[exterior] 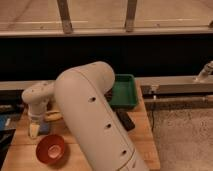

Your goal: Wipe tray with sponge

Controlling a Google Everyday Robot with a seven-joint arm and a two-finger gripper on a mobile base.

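A green tray (125,92) sits at the back of the wooden table, partly hidden behind my big white arm. A blue sponge (45,129) lies at the table's left side, mostly covered by my gripper. My gripper (34,129) hangs down from the white wrist at the far left and sits right on or over the sponge, well left of the tray.
A red bowl (51,149) stands at the front left of the wooden table (142,145). A yellow object (54,116) lies behind the sponge. A black object (125,120) lies in front of the tray. A dark wall and a metal rail run behind.
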